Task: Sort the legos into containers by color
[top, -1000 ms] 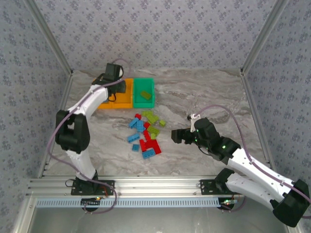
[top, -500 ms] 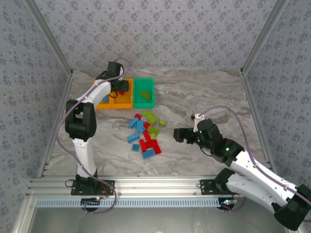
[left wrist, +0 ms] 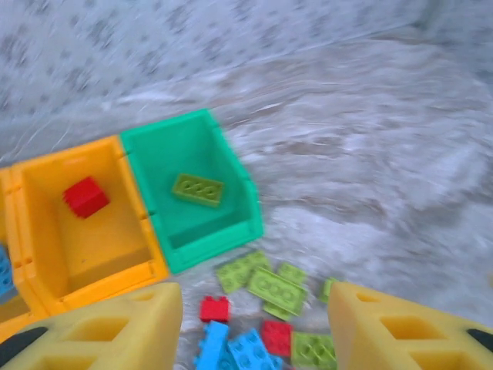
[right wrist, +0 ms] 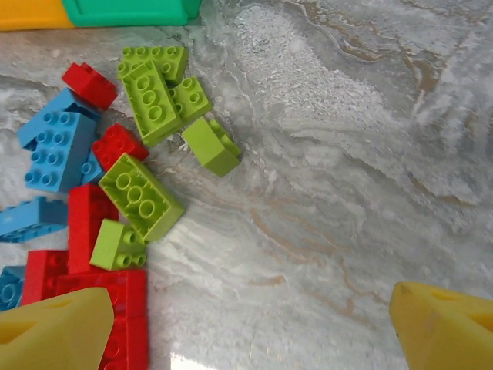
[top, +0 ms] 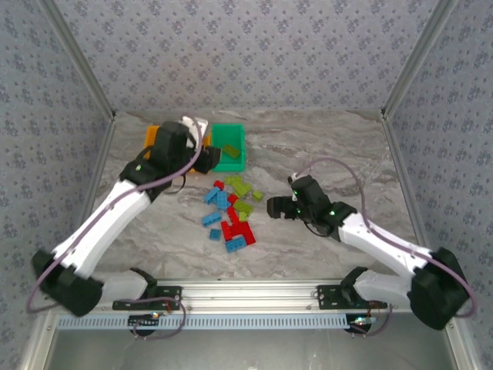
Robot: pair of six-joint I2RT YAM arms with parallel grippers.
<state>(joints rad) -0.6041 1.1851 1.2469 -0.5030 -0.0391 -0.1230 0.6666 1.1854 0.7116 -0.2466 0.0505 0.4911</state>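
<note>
Marble-grey worktop [top: 331,146] carries everything. The containers [top: 239,164] sit in a row along its far edge toward the left corner, and the loose legos [top: 231,210] lie heaped around its middle, slightly left of centre.

From above, your left arm [top: 115,212] covers much of the two orange-yellow bins, so you get little of their insides there. The left wrist camera looks down into them:
- A red brick [left wrist: 85,196] rests in the orange-yellow bin [left wrist: 77,258] beside the green bin [left wrist: 231,231].
- A lime brick [left wrist: 198,189] lies flat in the green one, studs down, its long axis roughly along the row but skewed a little.
- A sliver of blue [left wrist: 4,270] shows in the end bin at the frame's left edge.

Your left tool [left wrist: 254,308] is about half open with nothing between its yellow fingers [left wrist: 100,327]. It hangs above the worktop between the containers and the far side of the heap.

The right wrist camera gives you the heap up close:
- The far lime brick [right wrist: 150,100] and the near lime brick [right wrist: 142,196] both lie studs down, with their long axes nearly parallel, slanting from the frame's upper left to lower right.
- A small lime piece [right wrist: 212,146] lies tipped on its side just beside the far one.
- Blue bricks [right wrist: 54,139] and red bricks [right wrist: 88,204] crowd the left of that view.

Your right tool [right wrist: 250,308] is spread and also holds nothing. It sits over bare worktop at the heap's right side.
</note>
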